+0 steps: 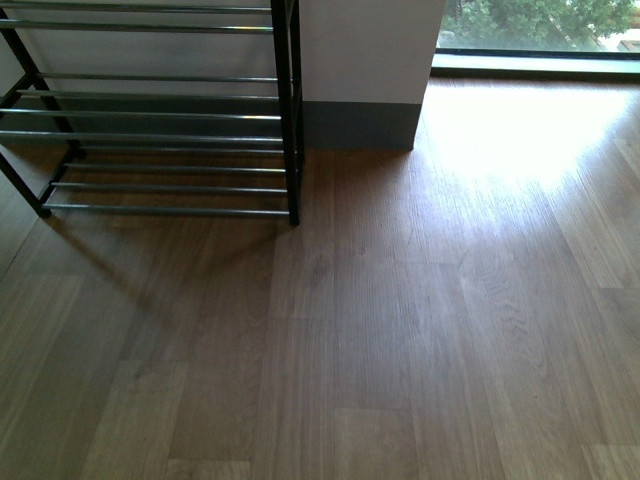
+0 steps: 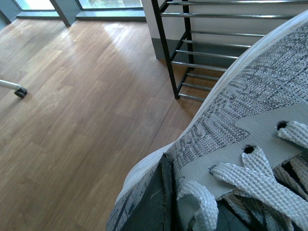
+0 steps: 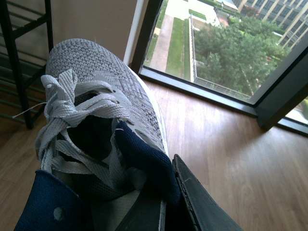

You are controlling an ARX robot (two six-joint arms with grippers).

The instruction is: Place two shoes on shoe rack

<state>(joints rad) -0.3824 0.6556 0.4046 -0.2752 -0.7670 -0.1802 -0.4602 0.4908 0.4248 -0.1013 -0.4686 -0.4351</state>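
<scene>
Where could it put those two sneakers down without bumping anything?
Every visible tier of the shoe rack is bare. The wooden floor is also open, from the rack's front across to the window. Nothing is crowded; only the wall pillar stands close beside the rack's right end.

Shoe rack [image 1: 293, 110]: black frame, shiny chrome rods [image 1: 160, 135].
Floor [image 1: 400, 330]: mid-brown wood-grain planks, pale glare patch near window.
Wall [image 1: 370, 50]: white; skirting [image 1: 360, 125] grey.
Left-arm sneaker [image 2: 260, 91]: grey-and-white heathered knit with banded zigzag weave, pale grey eyelet panel, white woven laces [image 2: 255, 178].
Right-arm sneaker [image 3: 91, 62]: speckled grey knit, white laces [image 3: 72, 101], navy collar [image 3: 144, 159], white sole edge.
Window frame [image 3: 281, 101]: dark grey; green trees outside.
</scene>
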